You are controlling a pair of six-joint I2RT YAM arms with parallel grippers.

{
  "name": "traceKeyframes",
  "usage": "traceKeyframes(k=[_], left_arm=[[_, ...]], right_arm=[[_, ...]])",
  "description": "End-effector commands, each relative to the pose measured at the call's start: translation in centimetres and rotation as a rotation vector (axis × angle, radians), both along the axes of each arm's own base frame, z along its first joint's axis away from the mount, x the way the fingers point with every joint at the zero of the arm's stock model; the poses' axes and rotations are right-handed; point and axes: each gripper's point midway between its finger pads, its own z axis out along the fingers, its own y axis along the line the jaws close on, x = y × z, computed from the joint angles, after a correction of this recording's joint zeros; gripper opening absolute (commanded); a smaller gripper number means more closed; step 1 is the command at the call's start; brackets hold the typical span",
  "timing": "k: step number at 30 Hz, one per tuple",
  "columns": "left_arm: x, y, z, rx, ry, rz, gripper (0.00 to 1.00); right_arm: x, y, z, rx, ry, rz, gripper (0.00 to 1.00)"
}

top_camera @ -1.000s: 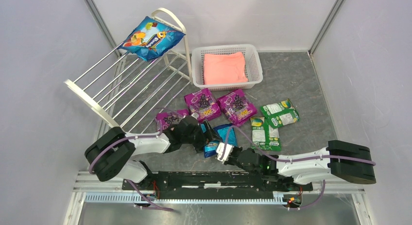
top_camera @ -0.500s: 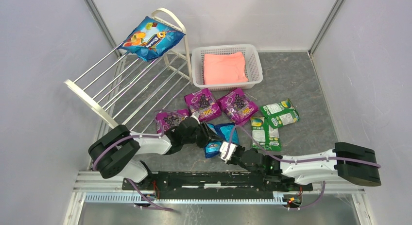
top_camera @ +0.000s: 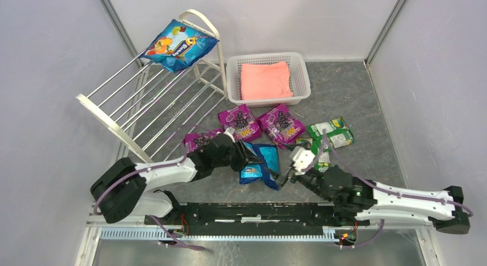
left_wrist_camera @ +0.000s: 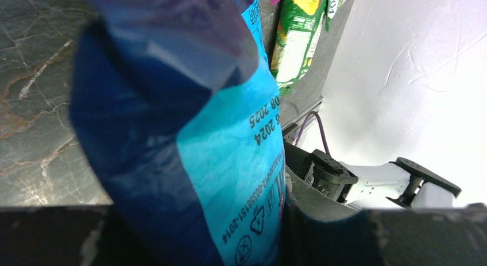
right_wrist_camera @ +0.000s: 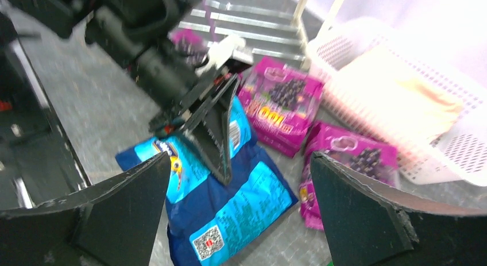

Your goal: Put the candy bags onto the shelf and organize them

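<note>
One small blue candy bag is in front of the arms. My left gripper (top_camera: 246,155) is shut on the middle of it; that bag (left_wrist_camera: 230,162) fills the left wrist view between the fingers (left_wrist_camera: 367,231). My right gripper (top_camera: 293,167) hangs open just right of it, and the blue bag is below its spread fingers (right_wrist_camera: 132,203). A large blue candy bag (top_camera: 179,46) rests on the top of the shelf (top_camera: 109,123). Three purple bags (top_camera: 238,122) and green-and-white bags (top_camera: 330,134) lie on the floor.
A white mesh basket (top_camera: 232,82) with a folded pink cloth (top_camera: 265,80) stands right of the shelf. White walls close in the left, back and right. The black rail of the arm bases (top_camera: 252,211) runs along the near edge.
My left gripper has closed on a small blue bag. My right gripper has let go, opened wide and drawn back to the right of the blue bag.
</note>
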Motion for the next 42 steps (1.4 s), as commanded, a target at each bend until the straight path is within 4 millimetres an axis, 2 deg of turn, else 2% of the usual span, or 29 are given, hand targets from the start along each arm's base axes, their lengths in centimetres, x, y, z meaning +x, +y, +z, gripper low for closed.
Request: traceKeyframes(k=[1, 6, 11, 16, 17, 22, 25, 29, 32, 33, 34, 35, 37, 42], left_arm=[[1.5, -1.7, 10.3, -0.142, -0.24, -0.04, 0.29], [2.2, -0.1, 15.3, -0.052, -0.377, -0.04, 0.29], [3.5, 2.0, 22.2, -0.017, -0.526, -0.055, 0.29], [7.5, 7.2, 29.4, 0.088, -0.664, 0.011, 0.28], [8.3, 8.3, 31.3, 0.103, -0.702, 0.033, 0.28], [11.5, 12.5, 39.5, 0.223, -0.886, 0.132, 0.28], [13.7, 15.1, 42.7, 0.272, -0.936, 0.216, 0.26], [15.9, 18.0, 45.6, 0.173, -0.951, 0.251, 0.22], [17.3, 22.2, 46.1, 0.107, -0.92, 0.347, 0.2], [17.3, 23.4, 46.4, 0.059, -0.919, 0.355, 0.18], [16.6, 24.4, 47.8, 0.003, -0.97, 0.371, 0.18], [16.5, 26.2, 47.9, -0.033, -0.975, 0.408, 0.18], [16.1, 28.2, 47.6, -0.116, -0.947, 0.451, 0.17], [15.2, 31.1, 46.4, -0.09, -0.919, 0.549, 0.17]], right_arm=[[0.6, -2.6, 5.0, 0.093, -0.011, -0.077, 0.98], [1.4, -5.4, 7.9, 0.176, -0.043, -0.158, 0.98], [1.9, -7.6, 9.2, 0.193, -0.057, -0.226, 0.98], [2.1, -9.6, 10.9, 0.29, -0.033, -0.274, 0.98], [2.0, -9.8, 11.1, 0.306, -0.029, -0.275, 0.98], [2.3, -10.7, 10.6, 0.316, -0.014, -0.318, 0.98], [2.5, -10.7, 10.2, 0.303, -0.014, -0.333, 0.98], [2.6, -10.3, 9.9, 0.275, -0.022, -0.338, 0.98], [2.8, -10.0, 9.7, 0.246, -0.033, -0.345, 0.98], [2.9, -9.8, 9.6, 0.235, -0.039, -0.347, 0.98], [3.0, -9.7, 9.6, 0.223, -0.046, -0.347, 0.98], [3.0, -9.5, 9.6, 0.212, -0.053, -0.346, 0.98], [3.0, -9.1, 9.6, 0.189, -0.064, -0.341, 0.98], [3.1, -8.1, 9.5, 0.143, -0.09, -0.319, 0.98]])
